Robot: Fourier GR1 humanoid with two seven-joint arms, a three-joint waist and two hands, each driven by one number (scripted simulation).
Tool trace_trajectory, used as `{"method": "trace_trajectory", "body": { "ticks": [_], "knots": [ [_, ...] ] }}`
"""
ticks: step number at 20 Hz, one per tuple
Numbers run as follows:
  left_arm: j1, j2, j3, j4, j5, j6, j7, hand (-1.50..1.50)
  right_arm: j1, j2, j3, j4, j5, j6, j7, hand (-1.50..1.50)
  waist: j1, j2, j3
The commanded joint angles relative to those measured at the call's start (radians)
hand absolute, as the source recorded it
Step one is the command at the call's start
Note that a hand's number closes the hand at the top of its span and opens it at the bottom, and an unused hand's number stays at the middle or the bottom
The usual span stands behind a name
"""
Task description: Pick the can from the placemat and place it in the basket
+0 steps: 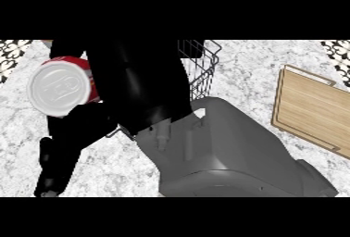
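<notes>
Marbled worktop (pixel 246 65) below. Holding can (pixel 65 88) in curled right robot hand (pixel 137 78), near basket (pixel 205 65). Could miss the rim if let go early.

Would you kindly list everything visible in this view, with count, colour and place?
can: one, red, silver top, upper left, in the right hand
basket: one, dark wire, top centre
wooden board: one, light brown, right side
patterned patches: two, black-and-white, top corners
counter: one, grey-white marbled, beneath everything
right hand: one, black, centre, curled round the can
right forearm: one, grey, lower centre
</notes>
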Motion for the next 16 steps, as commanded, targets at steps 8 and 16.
{"method": "trace_trajectory", "body": {
  "ticks": [8, 16],
  "knots": [
    [-0.027, 0.004, 0.026, 0.088, 0.023, -0.041, 0.056, 0.00, 0.079, 0.002, -0.048, 0.245, -0.168, -0.162, -0.223, 1.50, 0.000, 0.012, -0.010],
    [0.018, -0.025, 0.009, 0.068, -0.016, -0.017, 0.044, 0.00, 0.138, 0.002, -0.079, 0.422, -0.220, -0.163, -0.484, 1.50, 0.000, 0.009, -0.009]
  ]
}}
